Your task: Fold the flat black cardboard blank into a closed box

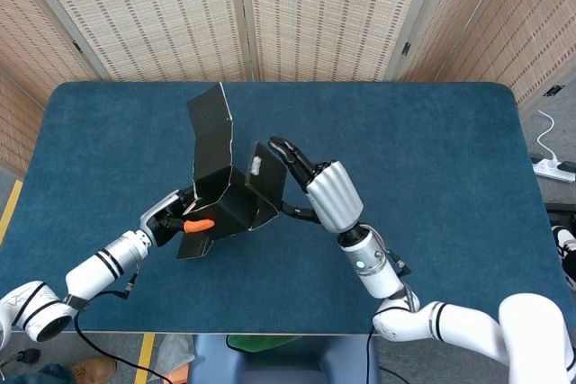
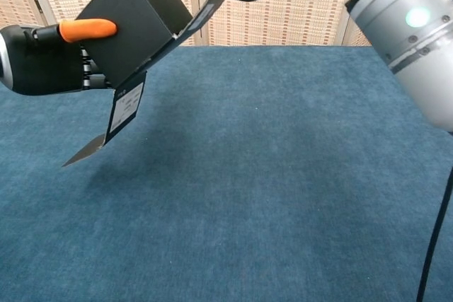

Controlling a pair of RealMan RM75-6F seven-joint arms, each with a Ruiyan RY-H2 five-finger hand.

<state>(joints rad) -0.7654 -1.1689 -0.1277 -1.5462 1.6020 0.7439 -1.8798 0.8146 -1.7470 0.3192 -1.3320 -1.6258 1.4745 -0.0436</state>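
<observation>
The black cardboard blank (image 1: 225, 200) is partly folded into a box body (image 2: 131, 22) and is lifted off the table. My left hand (image 1: 175, 218) grips the box body from the left, its orange-tipped thumb (image 2: 86, 29) lying on the outer wall. A long flap (image 1: 209, 128) stands up at the back. A small flap (image 2: 99, 145) hangs below the body. My right hand (image 1: 319, 191) is at the box's right side with fingers spread, and its fingertips (image 1: 286, 152) touch the raised side flap (image 1: 267, 182).
The blue table (image 1: 432, 150) spreads under both arms. Woven screens (image 1: 297, 6) stand behind its far edge. A white power strip (image 1: 551, 168) lies on the floor at the right.
</observation>
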